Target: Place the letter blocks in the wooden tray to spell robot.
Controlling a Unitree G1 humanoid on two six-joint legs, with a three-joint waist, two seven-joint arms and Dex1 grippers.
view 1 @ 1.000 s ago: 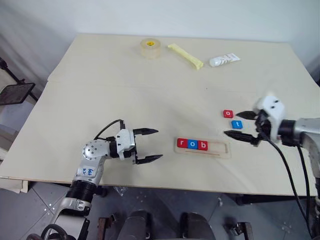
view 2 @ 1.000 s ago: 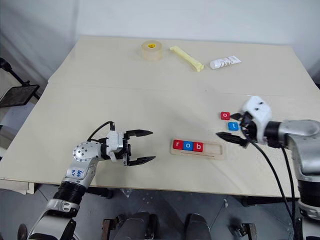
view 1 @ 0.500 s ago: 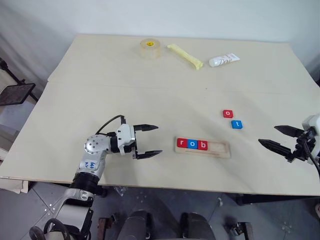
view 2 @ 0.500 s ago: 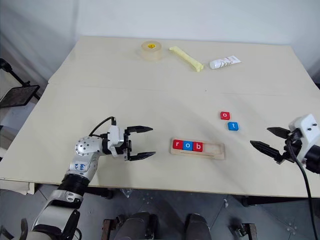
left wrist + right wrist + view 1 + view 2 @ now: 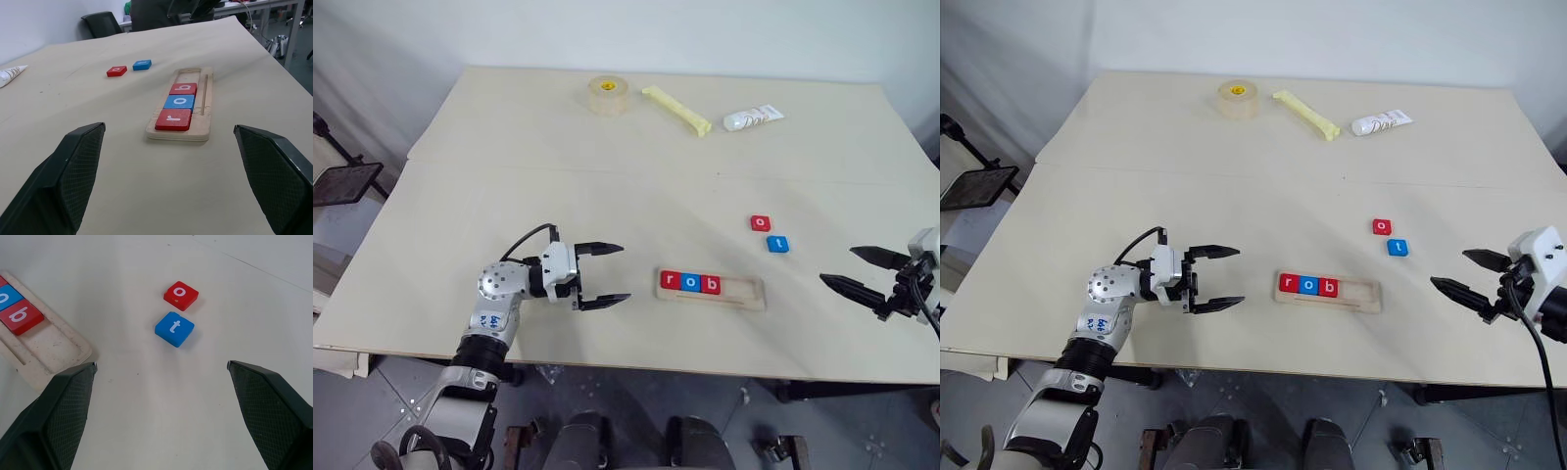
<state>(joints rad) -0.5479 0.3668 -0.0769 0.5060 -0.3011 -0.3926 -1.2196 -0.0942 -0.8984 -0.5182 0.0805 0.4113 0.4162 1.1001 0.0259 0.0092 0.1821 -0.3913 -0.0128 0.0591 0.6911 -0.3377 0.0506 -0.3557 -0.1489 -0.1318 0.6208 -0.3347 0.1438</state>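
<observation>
1. Tray (image 5: 711, 290): the wooden tray lay near the front edge of the table (image 5: 509, 176), between the two grippers, its long side running left to right.
2. Three letter blocks sat in the tray's left part, touching one another in a row: a red r (image 5: 670, 281), a blue o (image 5: 690, 283) and a red b (image 5: 710, 285). The right part of the groove held no tile.
3. Two more blocks lay on the bare table beyond the tray's right end: a red o (image 5: 760, 222) and, just beside it and nearer the robot, a blue t (image 5: 777, 243). The two looked close but slightly apart.
4. The left gripper (image 5: 602, 273) hovered level just left of the tray, pointing toward it, its two black fingers spread wide and holding nothing.
5. The right gripper (image 5: 862, 271) stood over the right part of the table, well apart from the loose red o and blue t, pointing toward them. Its fingers were spread wide too, with nothing between them.
6. At the far side of the table lay a roll of tape (image 5: 606, 94), a yellow stick-shaped object (image 5: 675, 109) and a white tube (image 5: 752, 117), all well away from the tray.
</observation>
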